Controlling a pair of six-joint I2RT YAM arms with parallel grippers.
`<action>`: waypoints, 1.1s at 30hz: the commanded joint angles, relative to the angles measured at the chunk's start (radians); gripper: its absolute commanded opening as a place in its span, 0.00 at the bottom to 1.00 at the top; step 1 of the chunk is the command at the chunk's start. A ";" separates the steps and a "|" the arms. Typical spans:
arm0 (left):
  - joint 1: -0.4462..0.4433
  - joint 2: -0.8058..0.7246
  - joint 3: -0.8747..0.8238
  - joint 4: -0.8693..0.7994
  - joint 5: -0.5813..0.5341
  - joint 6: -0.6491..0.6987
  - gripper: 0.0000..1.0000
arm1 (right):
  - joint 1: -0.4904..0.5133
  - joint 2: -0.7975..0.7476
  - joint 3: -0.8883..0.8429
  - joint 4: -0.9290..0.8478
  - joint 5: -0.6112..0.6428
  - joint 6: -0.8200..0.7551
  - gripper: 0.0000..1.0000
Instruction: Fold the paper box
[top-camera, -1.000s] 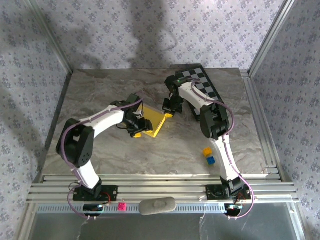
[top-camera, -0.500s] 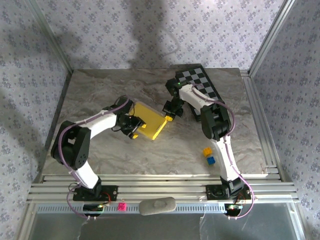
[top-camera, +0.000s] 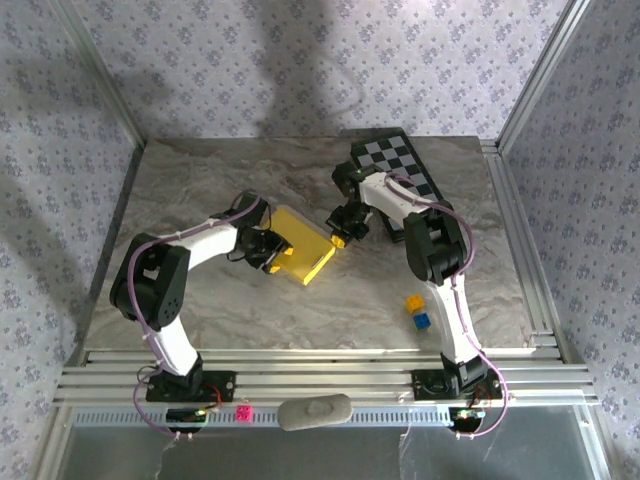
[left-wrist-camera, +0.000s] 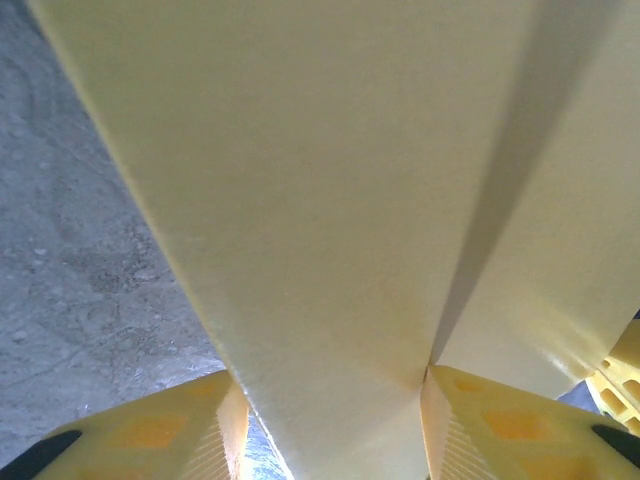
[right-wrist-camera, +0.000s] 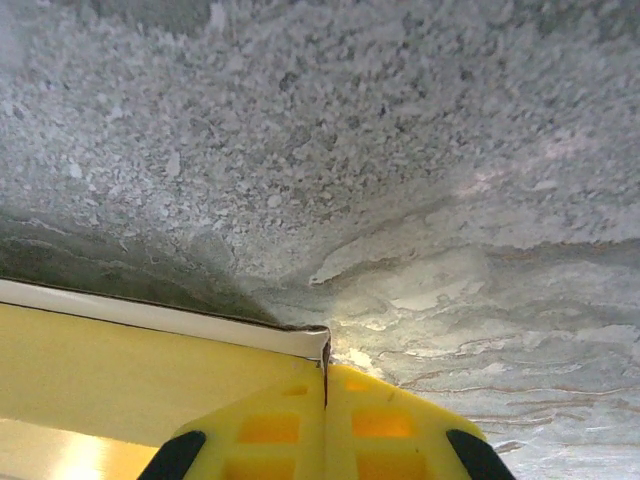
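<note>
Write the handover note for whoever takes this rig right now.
Left end effector: jaws apart, straddling a pale inner panel of the paper box; clamped or not, unclear.
Right end effector: shut, tips at a corner of the box.
The box lies on the table between the arms.
Done: a crease shows in the panel.
To do: folding looks unfinished; probably close the remaining panels.
</note>
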 joint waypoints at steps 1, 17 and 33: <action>0.006 0.012 -0.028 -0.068 -0.039 0.025 0.46 | -0.007 -0.026 -0.005 -0.031 -0.018 0.032 0.00; 0.030 -0.004 -0.101 -0.038 -0.029 0.032 0.44 | -0.008 0.017 0.037 -0.055 -0.040 0.033 0.00; 0.033 -0.016 -0.135 -0.015 -0.025 0.034 0.43 | -0.002 0.081 0.076 -0.054 -0.047 0.107 0.00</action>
